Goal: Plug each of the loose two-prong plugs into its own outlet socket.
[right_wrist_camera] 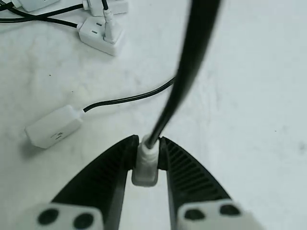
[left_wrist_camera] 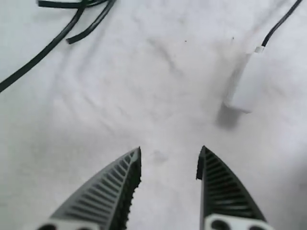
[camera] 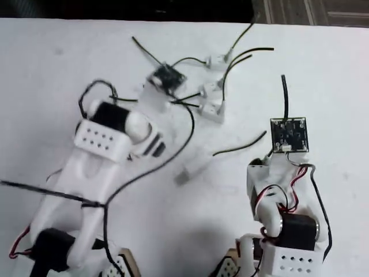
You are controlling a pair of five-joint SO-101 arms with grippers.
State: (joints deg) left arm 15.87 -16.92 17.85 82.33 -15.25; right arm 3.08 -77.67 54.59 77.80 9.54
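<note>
My right gripper [right_wrist_camera: 145,158] is shut on a small white two-prong plug [right_wrist_camera: 145,165], low over the table; its black cable [right_wrist_camera: 192,62] rises past the camera. A loose white outlet socket lies flat nearby, trailing a thin black cable [right_wrist_camera: 129,98]. The same socket [left_wrist_camera: 240,91] lies ahead of my left gripper [left_wrist_camera: 168,163], which is open over bare table with nothing between its fingers. In the high view this socket [camera: 184,173] sits mid-table. White outlet sockets [camera: 211,109] cluster behind it; the nearest socket [right_wrist_camera: 98,33] has a plug standing in it.
Thick black cables [left_wrist_camera: 57,28] loop across the table beyond the left gripper. The small black circuit board [camera: 167,78] seen beside the sockets is the left arm's wrist camera. The white table [camera: 52,63] is bare at the far left and far right. The right arm [camera: 271,179] stands at the lower right.
</note>
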